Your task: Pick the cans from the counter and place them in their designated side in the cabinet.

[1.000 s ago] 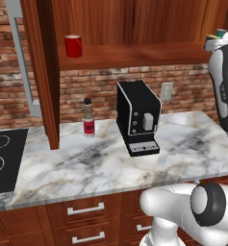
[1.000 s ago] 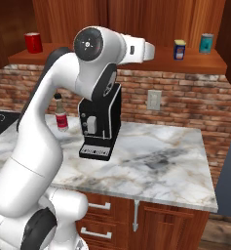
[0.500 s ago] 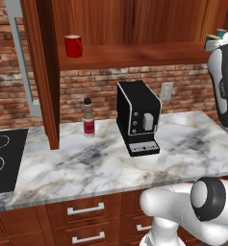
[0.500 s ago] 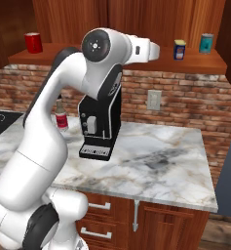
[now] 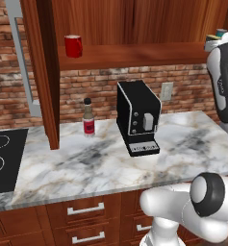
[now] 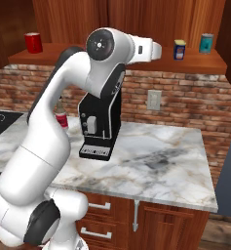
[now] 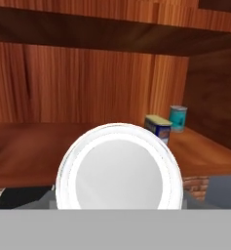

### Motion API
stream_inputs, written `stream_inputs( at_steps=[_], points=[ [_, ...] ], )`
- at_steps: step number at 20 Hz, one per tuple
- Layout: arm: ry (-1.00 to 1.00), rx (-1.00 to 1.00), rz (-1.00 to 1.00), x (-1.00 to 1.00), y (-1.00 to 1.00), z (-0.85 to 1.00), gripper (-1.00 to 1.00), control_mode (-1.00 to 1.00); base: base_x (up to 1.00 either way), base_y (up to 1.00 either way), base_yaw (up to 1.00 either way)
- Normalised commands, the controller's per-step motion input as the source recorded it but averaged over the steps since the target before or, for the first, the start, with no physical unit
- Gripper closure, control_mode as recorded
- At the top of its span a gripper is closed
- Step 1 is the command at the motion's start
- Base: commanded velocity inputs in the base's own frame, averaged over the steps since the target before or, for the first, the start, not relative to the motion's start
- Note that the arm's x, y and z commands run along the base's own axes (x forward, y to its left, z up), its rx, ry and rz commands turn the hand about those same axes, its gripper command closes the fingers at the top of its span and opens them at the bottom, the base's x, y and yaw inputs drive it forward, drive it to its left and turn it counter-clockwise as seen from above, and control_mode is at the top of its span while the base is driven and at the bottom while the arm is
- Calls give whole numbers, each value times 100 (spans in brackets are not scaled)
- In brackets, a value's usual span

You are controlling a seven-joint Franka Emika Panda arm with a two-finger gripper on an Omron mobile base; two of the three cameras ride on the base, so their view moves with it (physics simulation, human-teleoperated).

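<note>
Fingers are clamped on the can, its white top right in my face, held up at the cabinet shelf. Blue can already sits on that shelf, just beside a teal can. Coffee machine is down on the counter.

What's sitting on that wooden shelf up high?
On the shelf stand a red mug, a blue can and a teal can. The arm covers part of the middle.
</note>
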Motion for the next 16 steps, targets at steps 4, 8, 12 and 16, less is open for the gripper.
stream_inputs(
  at_steps=[4, 8, 12, 16],
  points=[
    [8, 0, 0, 11, -2, 0, 100, -100, 0, 0, 0],
    [6, 0, 0, 11, -5, 0, 100, -100, 0, 0, 0],
    [0, 0, 0, 13, -3, 0, 100, -100, 0, 0, 0],
    [0, 0, 0, 18, -4, 0, 100, -100, 0, 0, 0]
  ],
)
